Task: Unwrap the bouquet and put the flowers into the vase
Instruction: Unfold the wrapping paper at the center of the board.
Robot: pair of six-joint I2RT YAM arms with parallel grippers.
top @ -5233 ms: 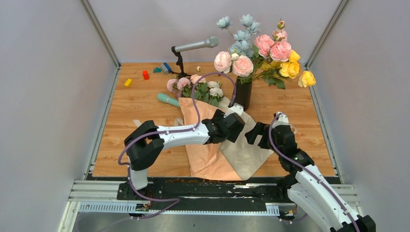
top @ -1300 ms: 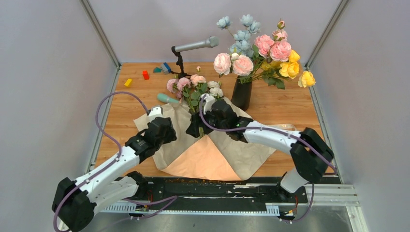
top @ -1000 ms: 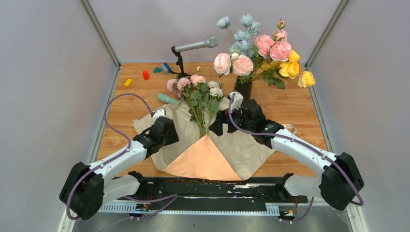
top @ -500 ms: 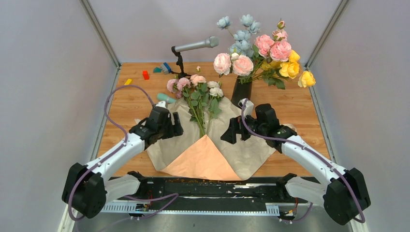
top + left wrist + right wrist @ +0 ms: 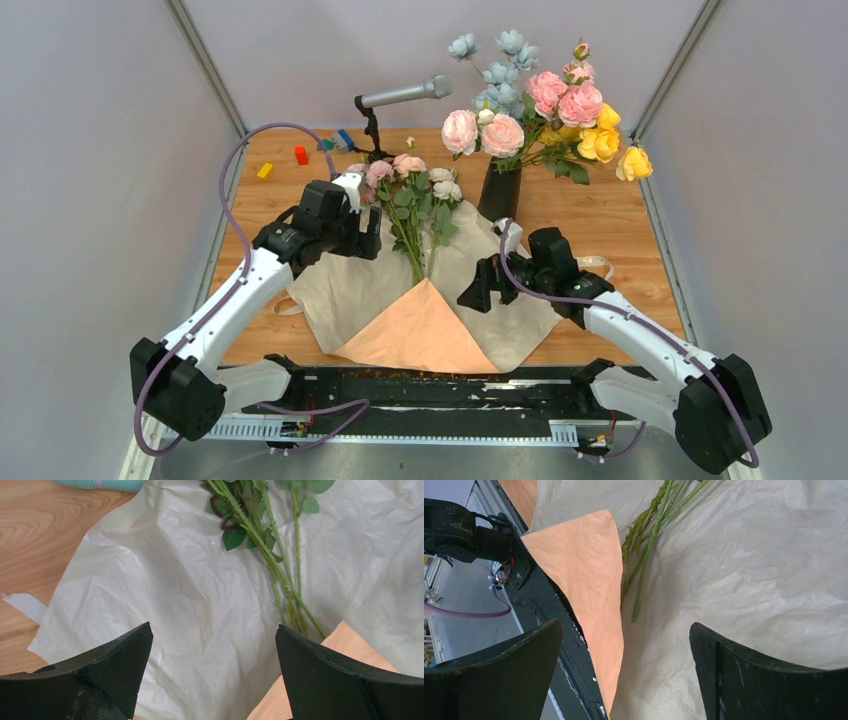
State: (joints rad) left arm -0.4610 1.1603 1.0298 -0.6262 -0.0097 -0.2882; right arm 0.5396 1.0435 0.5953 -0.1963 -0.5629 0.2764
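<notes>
The bouquet's paper (image 5: pixel 340 290) lies spread on the table, beige side up, with a peach-orange flap (image 5: pixel 420 325) folded over at the near edge. The flowers (image 5: pixel 405 180) lie bare on it, their pink and cream blooms at the far end. Their green stems (image 5: pixel 272 562) run towards the flap and end beside it (image 5: pixel 644 555). The black vase (image 5: pixel 500 195) stands upright behind the paper's right corner, holding large pink, blue and yellow blooms. My left gripper (image 5: pixel 362 238) (image 5: pixel 212 627) hovers open left of the stems. My right gripper (image 5: pixel 482 288) (image 5: pixel 625 624) is open over the paper's right half. Both hold nothing.
A microphone on a stand (image 5: pixel 405 93) rises at the back centre. Red (image 5: pixel 301 154) and yellow (image 5: pixel 265 170) blocks lie at the far left. A teal object (image 5: pixel 100 484) rests by the paper's far left edge. A cream ribbon (image 5: pixel 602 264) lies right of the paper.
My left arm has swung away from me over the paper's left part, its jaws opening wide. My right arm has drawn back towards the near right, away from the stems.
</notes>
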